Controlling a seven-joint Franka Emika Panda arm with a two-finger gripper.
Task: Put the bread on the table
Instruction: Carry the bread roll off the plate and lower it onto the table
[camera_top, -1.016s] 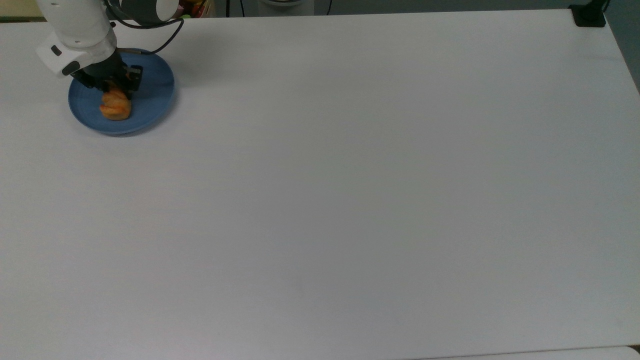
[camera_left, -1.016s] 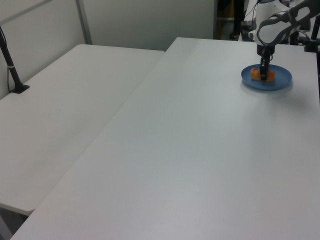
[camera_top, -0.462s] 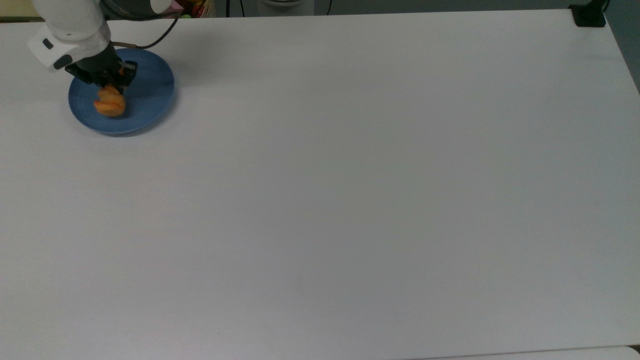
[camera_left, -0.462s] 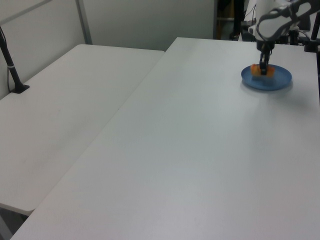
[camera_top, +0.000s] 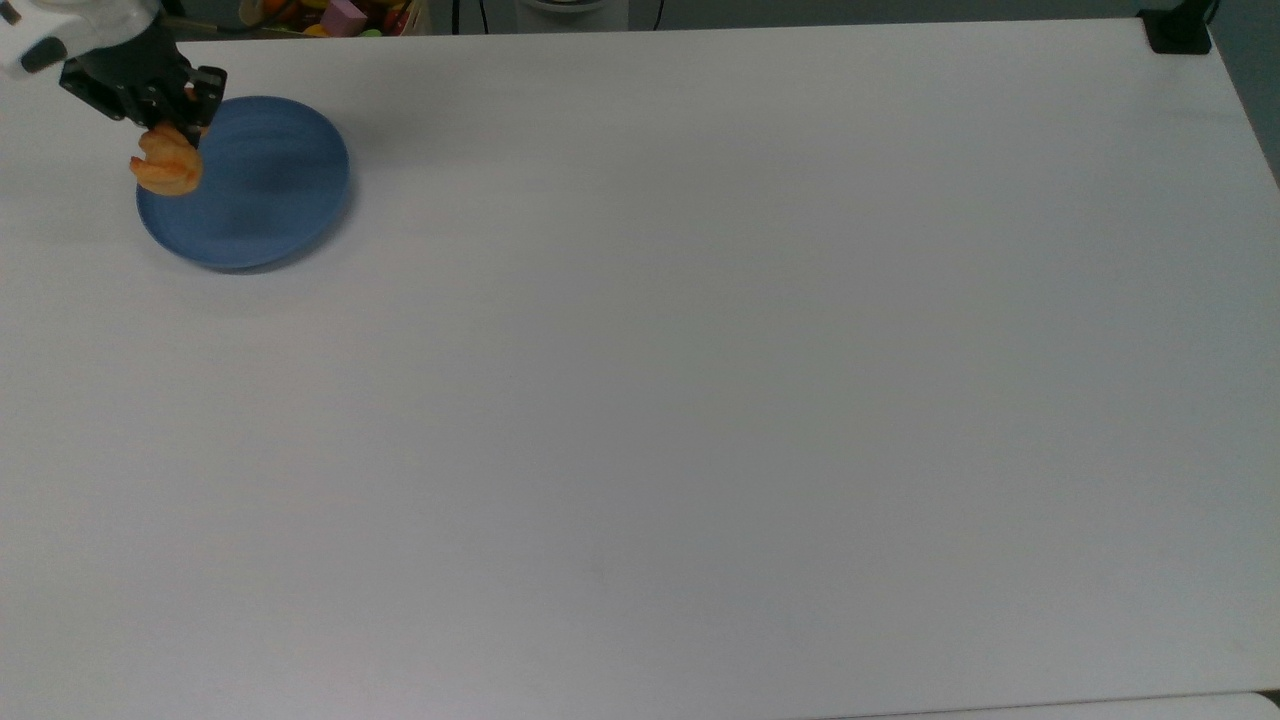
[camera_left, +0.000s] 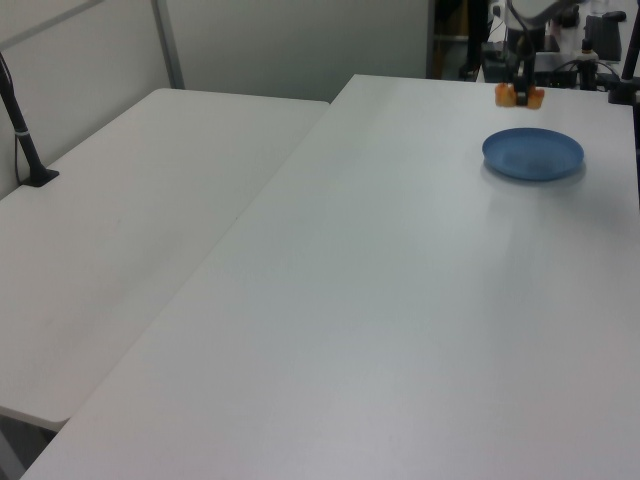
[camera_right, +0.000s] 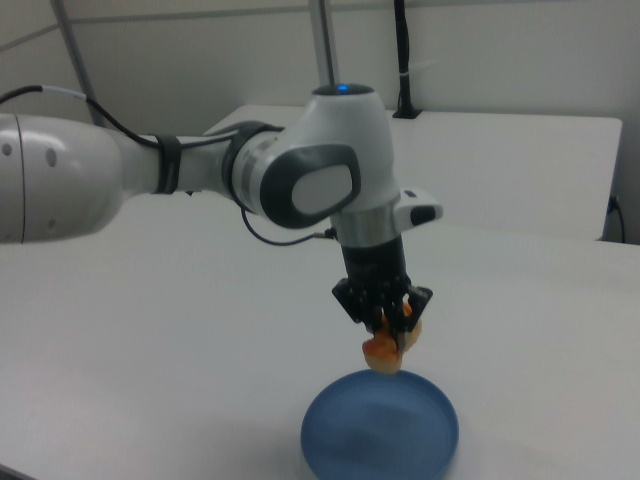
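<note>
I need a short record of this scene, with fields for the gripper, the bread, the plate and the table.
gripper: shut on the bread, raised above the plate
bread: hanging from the fingers, clear of the plate
plate: blue, round, nothing on it, near the top view's upper left corner
table: white, bare apart from the plate
task state: bread lifted, not yet set on the table
</note>
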